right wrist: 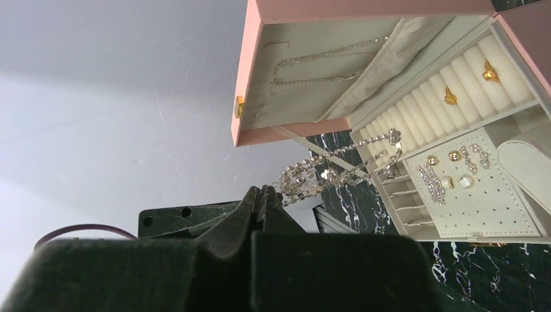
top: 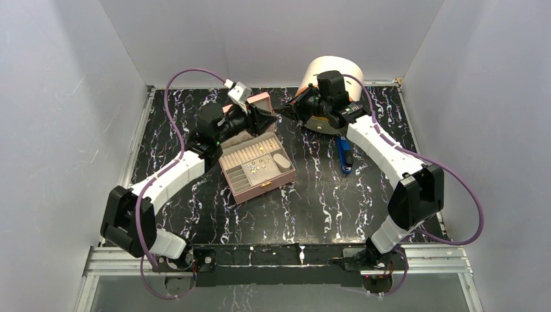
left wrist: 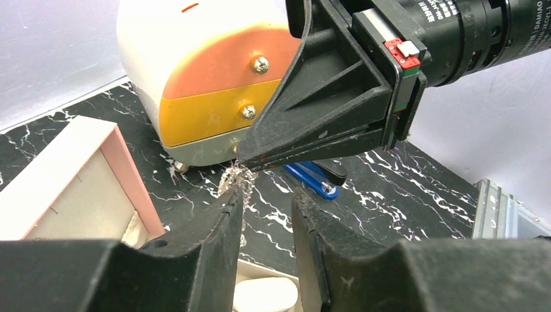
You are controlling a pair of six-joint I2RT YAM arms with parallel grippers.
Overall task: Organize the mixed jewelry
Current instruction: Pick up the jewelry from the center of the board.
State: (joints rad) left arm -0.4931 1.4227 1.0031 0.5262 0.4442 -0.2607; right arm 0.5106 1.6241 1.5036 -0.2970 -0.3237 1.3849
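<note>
Black, white-veined worktop (top: 325, 195), on which a pink jewellery box (top: 269, 185) is stood open with its lid (right wrist: 364, 8) raised.

Right gripper (right wrist: 263, 194): the fingers are pressed together on a sparkling silver chain (right wrist: 318, 174), which is held in the air near the raised lid and hangs in loops from the tip.

Left gripper (left wrist: 266, 211): the fingers are set apart, with nothing seen between them. It is held just below the right gripper's tip and faces it. The chain hangs just beside one of its fingertips (left wrist: 224, 214); whether the two touch cannot be told.

Contents of the box: two gold rings (right wrist: 488, 71) are seated in the cream ring rolls (right wrist: 416, 107), and gold studs and silver-stone earrings (right wrist: 455, 170) are pinned on the perforated panel (right wrist: 494, 201) beside the rolls. A thin necklace (right wrist: 325, 65) is tucked into the pocket of the lid.

Surroundings: a rounded cream, orange and yellow container (left wrist: 195, 78) is stood on the worktop behind the grippers. A blue object (top: 344, 156) is laid to the right of the box, apart from it.
</note>
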